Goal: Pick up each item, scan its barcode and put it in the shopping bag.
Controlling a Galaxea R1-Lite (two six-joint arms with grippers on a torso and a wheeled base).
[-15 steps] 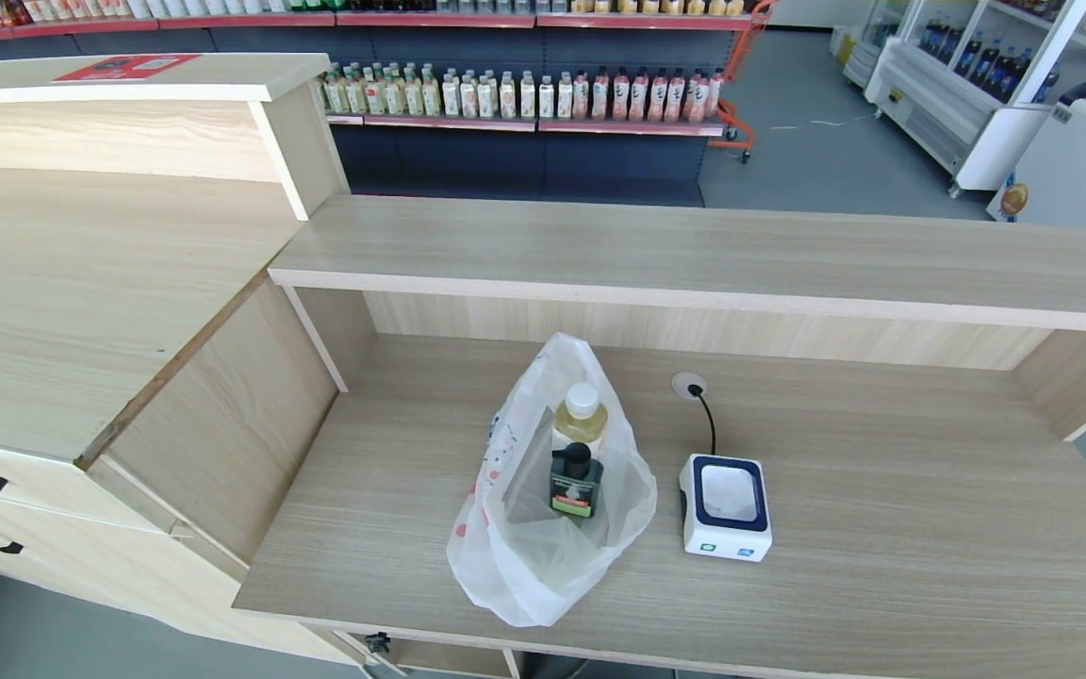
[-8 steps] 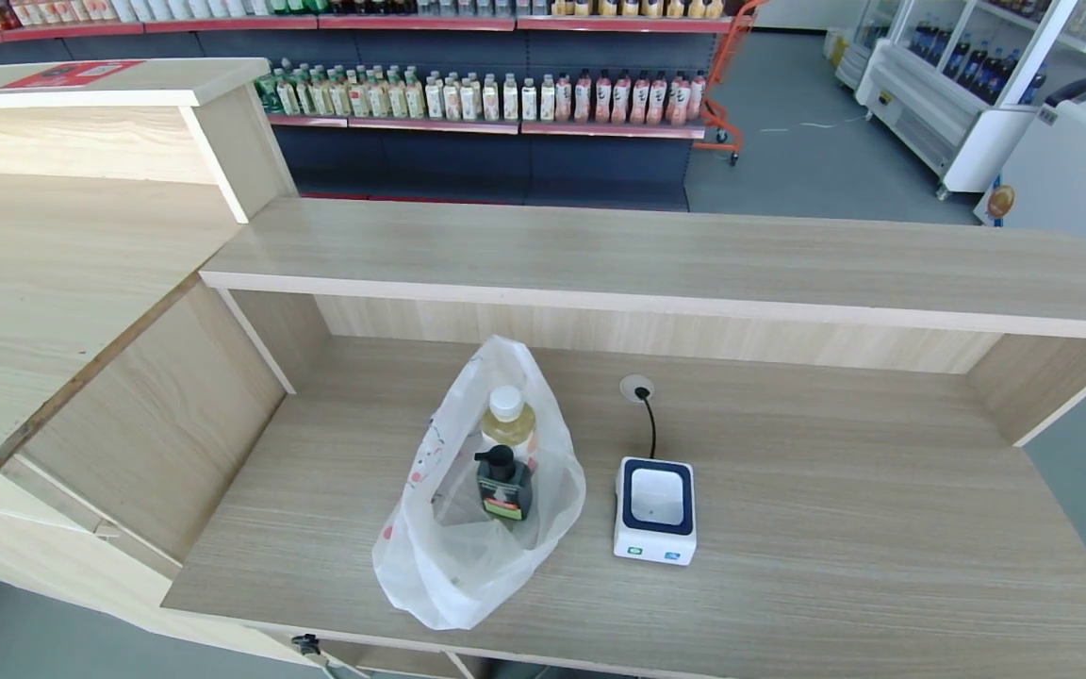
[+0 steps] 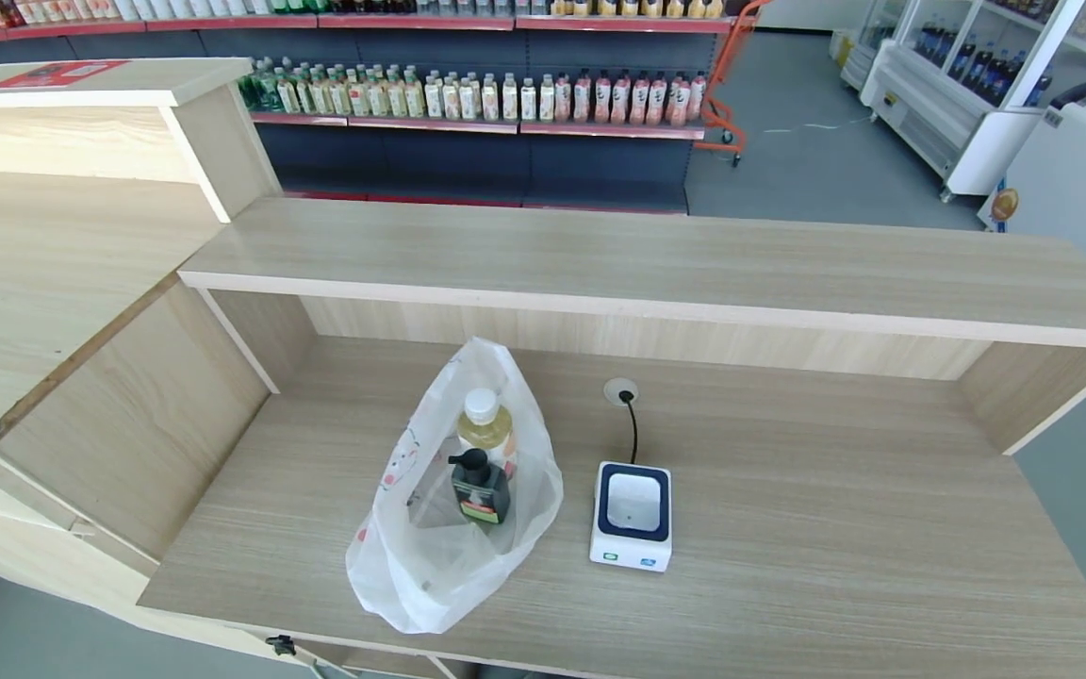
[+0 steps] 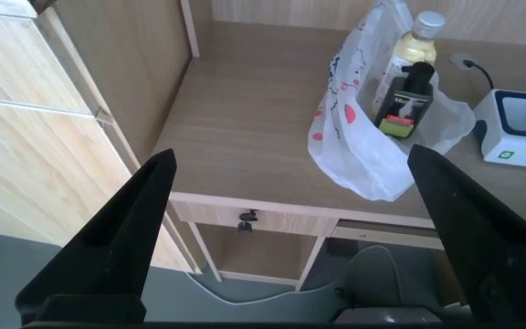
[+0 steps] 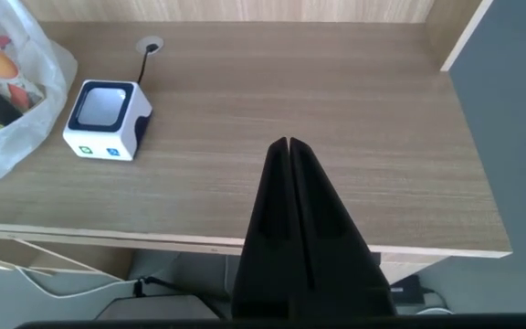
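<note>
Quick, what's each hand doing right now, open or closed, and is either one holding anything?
Left hand: open, holding nothing.
Right hand: closed, holding nothing.

No legible print on pump bottle (image 3: 480, 492)

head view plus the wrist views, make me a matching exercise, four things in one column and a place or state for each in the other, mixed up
Things
1. shopping bag
2. dark pump bottle
3. scanner
4. right gripper

Places or states
A. shut, holding nothing
B. on the counter, to the right of the bag, with a cable at its far side
C. upright inside the bag, in front of the yellow bottle
D. open at the top, standing on the left part of the counter

Pairs: 1-D, 2-C, 3-B, 4-A
</note>
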